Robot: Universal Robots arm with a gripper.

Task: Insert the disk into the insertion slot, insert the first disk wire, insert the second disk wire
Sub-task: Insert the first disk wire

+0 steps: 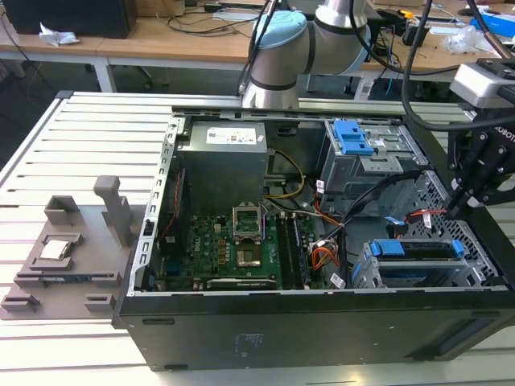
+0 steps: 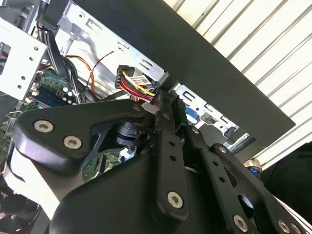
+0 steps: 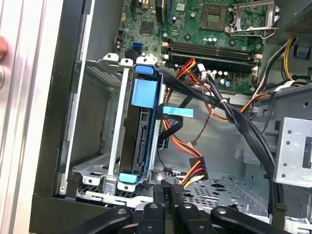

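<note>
The disk (image 3: 141, 131), a flat drive held in a bright blue plastic carrier, already sat inside the insertion slot (image 3: 96, 75), a light grey cage of thin perforated sheet metal in one corner of the open black computer case (image 1: 322, 338). Just beside this cage, the black gripper (image 3: 170, 194) was clenched with its two narrow fingers on the black plug of a disk wire (image 3: 194, 171), a loose bundle of red, yellow, orange and black strands. The plug was apart from the disk, over the perforated metal floor, and the green motherboard (image 3: 214, 19) lay flat near it
</note>
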